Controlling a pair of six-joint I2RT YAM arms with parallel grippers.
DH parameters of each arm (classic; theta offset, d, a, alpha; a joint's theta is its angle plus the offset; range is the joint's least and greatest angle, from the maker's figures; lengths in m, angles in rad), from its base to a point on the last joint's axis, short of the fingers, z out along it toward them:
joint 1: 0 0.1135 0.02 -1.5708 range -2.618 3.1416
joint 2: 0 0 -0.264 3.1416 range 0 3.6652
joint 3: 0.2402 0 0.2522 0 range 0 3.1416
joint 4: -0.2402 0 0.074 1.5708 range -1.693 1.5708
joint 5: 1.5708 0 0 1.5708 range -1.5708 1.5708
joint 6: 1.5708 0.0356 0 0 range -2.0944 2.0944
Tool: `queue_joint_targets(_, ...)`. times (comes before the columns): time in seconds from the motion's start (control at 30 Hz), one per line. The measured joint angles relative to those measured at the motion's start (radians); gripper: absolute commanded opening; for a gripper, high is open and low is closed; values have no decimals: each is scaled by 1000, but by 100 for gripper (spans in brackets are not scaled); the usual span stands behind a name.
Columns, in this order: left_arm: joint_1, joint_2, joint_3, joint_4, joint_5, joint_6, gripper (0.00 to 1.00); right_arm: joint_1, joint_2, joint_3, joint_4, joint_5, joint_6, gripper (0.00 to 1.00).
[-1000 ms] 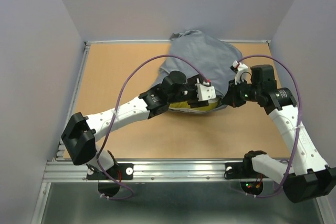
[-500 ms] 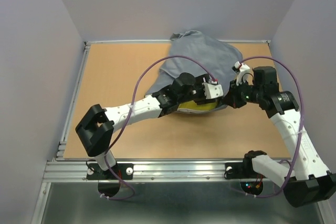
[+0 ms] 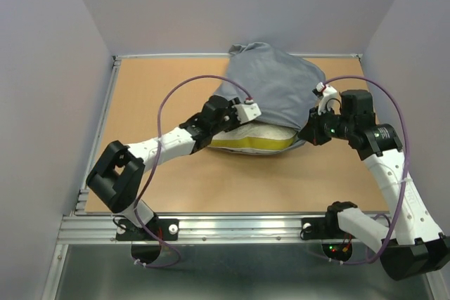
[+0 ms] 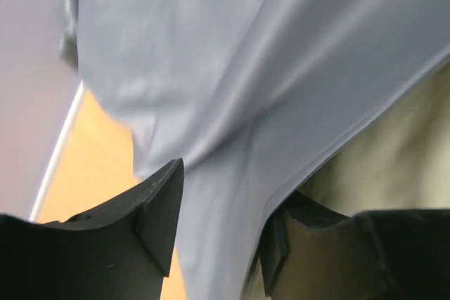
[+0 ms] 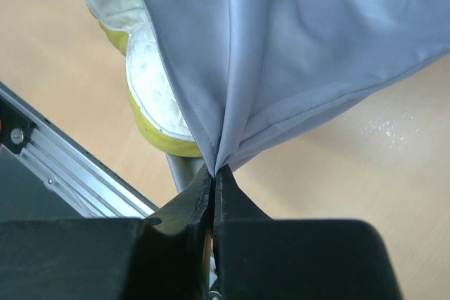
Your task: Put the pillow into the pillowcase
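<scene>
1. Pale walls [image 3: 246, 5] box the tan surface [image 3: 155, 96] on three sides. The pillow [image 3: 254, 133] lies right of its middle, and I place everything else from it.
2. The pillow's long axis runs left to right. Only its near long edge shows, white quilting above the yellow band [image 3: 249, 144], poking out toward the arm bases. The pillowcase [image 3: 271, 86] covers the rest, humps up over the pillow's far side and reaches the surface's far edge.
3. At the pillow's right end, the right hand [image 5: 213, 173] is clamped tight on a gathered corner of the case's mouth. That corner is lifted, with the pillow's corner just beside it.
4. At the pillow's left end, the left hand [image 4: 221, 205] sits at the case's hem. Its fingers stand apart with grey cloth running between them, and as far as I can judge it is not pinched.
5. My read is that the job is most of the way along. The coming move turns on drawing the mouth toward the pillow's near side, across its short axis, over the exposed band. Each hand is at one end, so neither is nearer, but the left would need a grip first.
6. There is bare surface on the pillow's near side up to the rail [image 3: 232, 224] and wide room off its left end. Its right end has less room and its far side has none, so pushing the pillow deeper would likely only crowd the case against that wall.
</scene>
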Motion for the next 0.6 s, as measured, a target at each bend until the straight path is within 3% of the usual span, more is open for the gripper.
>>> queue_joint_targets(0.17, 144, -141, -200, -36, -25, 8, 46, 0, 0, 4, 0, 10, 8, 1)
queue_joint_targets(0.27, 177, -234, -317, -50, -40, 15, 44, 0, 0, 6, 0, 20, 10, 1)
queue_joint_targets(0.6, 288, -288, -437, -51, -82, -41, 36, 0, 0, 43, -5, 47, 31, 1)
